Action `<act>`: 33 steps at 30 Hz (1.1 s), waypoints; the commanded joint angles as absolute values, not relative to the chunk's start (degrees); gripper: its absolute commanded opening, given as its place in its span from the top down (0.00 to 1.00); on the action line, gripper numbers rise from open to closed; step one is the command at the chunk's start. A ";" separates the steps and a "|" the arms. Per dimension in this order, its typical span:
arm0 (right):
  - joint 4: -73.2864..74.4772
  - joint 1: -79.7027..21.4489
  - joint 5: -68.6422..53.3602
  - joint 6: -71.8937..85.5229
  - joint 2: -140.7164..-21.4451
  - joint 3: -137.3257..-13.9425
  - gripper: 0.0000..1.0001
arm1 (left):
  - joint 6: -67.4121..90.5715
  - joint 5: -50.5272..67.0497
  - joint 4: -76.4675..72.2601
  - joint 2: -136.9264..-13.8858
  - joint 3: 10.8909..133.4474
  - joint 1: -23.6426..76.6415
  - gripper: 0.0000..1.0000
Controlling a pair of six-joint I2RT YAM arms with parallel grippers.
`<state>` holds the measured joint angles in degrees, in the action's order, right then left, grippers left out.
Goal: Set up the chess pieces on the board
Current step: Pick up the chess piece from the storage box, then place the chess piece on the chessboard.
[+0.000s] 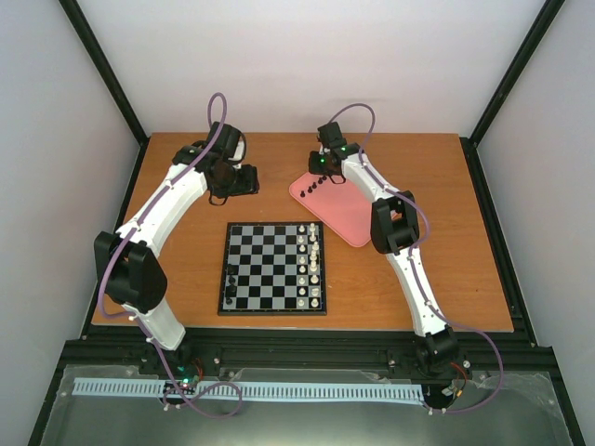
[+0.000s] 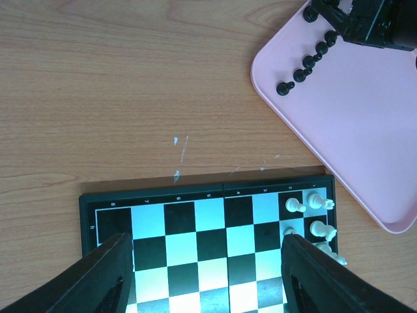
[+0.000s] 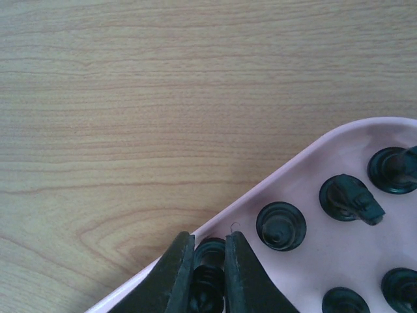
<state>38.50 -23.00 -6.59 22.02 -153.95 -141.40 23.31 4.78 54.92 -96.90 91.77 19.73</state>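
The board (image 1: 272, 268) lies mid-table, with a few black chess pieces (image 1: 231, 281) on its left edge. More black chess pieces (image 1: 314, 189) stand in a row on the pink tray (image 1: 346, 216). At the tray's corner my right gripper (image 3: 210, 238) is shut on one black piece (image 3: 210, 255); others (image 3: 281, 225) stand beside it on the tray (image 3: 313, 171). My left gripper (image 2: 208, 274) hangs open above the board's (image 2: 195, 225) far edge with nothing between its fingers. In that view the right gripper (image 2: 365, 23) is over the row of black pieces (image 2: 306, 65).
White pieces (image 1: 314, 265) fill the board's two right-hand columns; some of these white pieces (image 2: 314, 215) sit close to my left gripper's right finger. The pink tray (image 2: 352, 130) lies at an angle beyond the board's right corner. Bare wood lies between board and tray.
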 commanded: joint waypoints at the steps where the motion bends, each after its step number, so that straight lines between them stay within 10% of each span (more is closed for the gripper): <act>1: 37.55 -23.46 -6.13 21.64 -154.48 -143.45 0.93 | 22.17 5.67 55.10 -97.17 92.37 19.86 0.35; 15: 45.24 -23.44 -4.86 16.69 -144.66 -140.84 0.96 | 23.48 6.24 54.85 -96.70 91.60 19.86 0.34; 33: 47.72 -33.94 -10.09 11.71 -119.42 -119.91 0.96 | 29.27 1.72 56.69 -90.14 86.50 7.33 0.02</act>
<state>45.45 -28.29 -9.32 12.91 -123.87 -126.56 27.35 3.31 55.64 -92.90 87.20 10.28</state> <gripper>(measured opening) 0.126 0.944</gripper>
